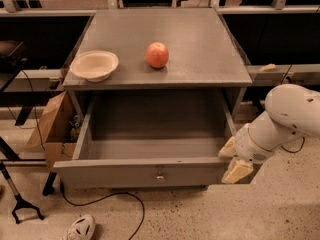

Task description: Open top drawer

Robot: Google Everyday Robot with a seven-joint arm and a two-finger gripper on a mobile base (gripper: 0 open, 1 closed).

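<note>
- The top drawer [125, 174] is pulled well out of the grey cabinet [200, 49]; it is a deep, matt grey box with a wide flat front panel and nothing visible inside
- A small round metal knob [160, 176] sits at the centre of that front panel
- The gripper [233, 160], cream-coloured and blocky, is at the right end of the drawer's front panel, right by its corner; it is open and has let go of the panel
- The arm [290, 114] behind it is smooth, white and rounded, reaching in from the right edge of the view
- On the flat, dull grey cabinet top stand a shallow pale bowl [94, 65] near the left edge and a round red-orange fruit [157, 55] near the middle, apart from each other
- A brown cardboard box [52, 129] leans beside the cabinet's left side
- The floor [210, 216] is speckled and pale; a black cable [102, 199] curls across it below the drawer, and a light shoe [81, 228] lies near the bottom edge
</note>
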